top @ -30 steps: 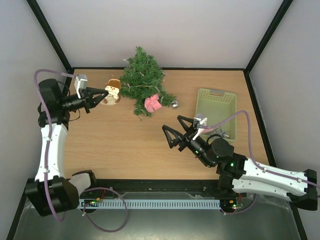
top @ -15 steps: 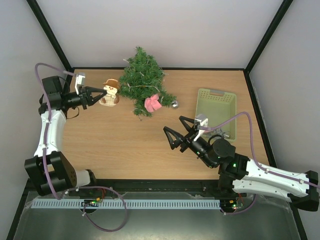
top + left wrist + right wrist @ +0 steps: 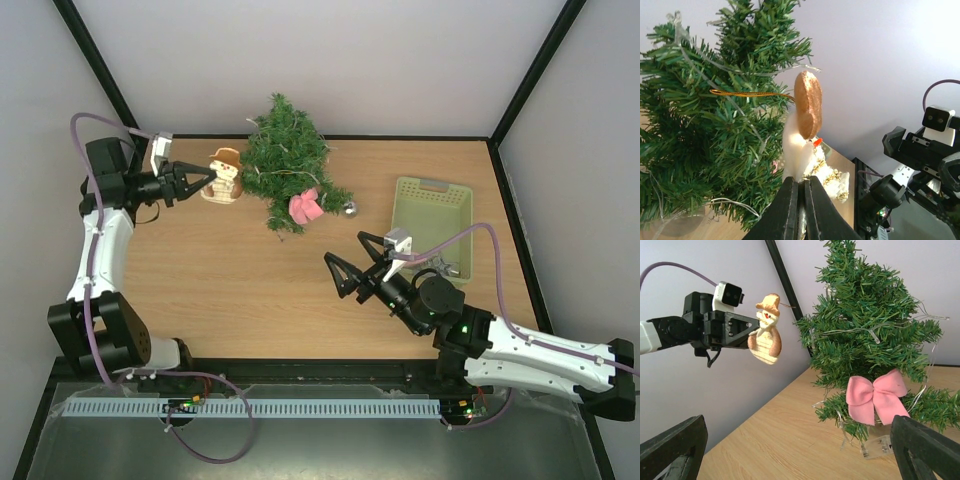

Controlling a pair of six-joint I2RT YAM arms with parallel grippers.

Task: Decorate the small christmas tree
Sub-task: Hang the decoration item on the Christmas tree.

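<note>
The small christmas tree (image 3: 285, 160) stands at the back of the table, with a pink bow (image 3: 305, 207) and a silver ball (image 3: 350, 209) on its lower branches. My left gripper (image 3: 207, 177) is shut on a snowman ornament (image 3: 226, 174) with a brown hat, held in the air just left of the tree. In the left wrist view the ornament (image 3: 807, 107) rises from my shut jaws (image 3: 801, 184), and its gold loop (image 3: 750, 93) stretches into the tree's branches (image 3: 700, 145). My right gripper (image 3: 349, 256) stands open and holds nothing, in front of the tree (image 3: 870, 325).
A pale green basket (image 3: 432, 215) sits at the right of the table, with a small ornament inside near the right arm's cable. A clear light string hangs over the tree's branches, with a clear plastic piece (image 3: 875, 446) at its foot. Dark frame posts edge the table.
My left gripper has carried the snowman a little back and up, closer to the tree. The right arm has barely moved.
</note>
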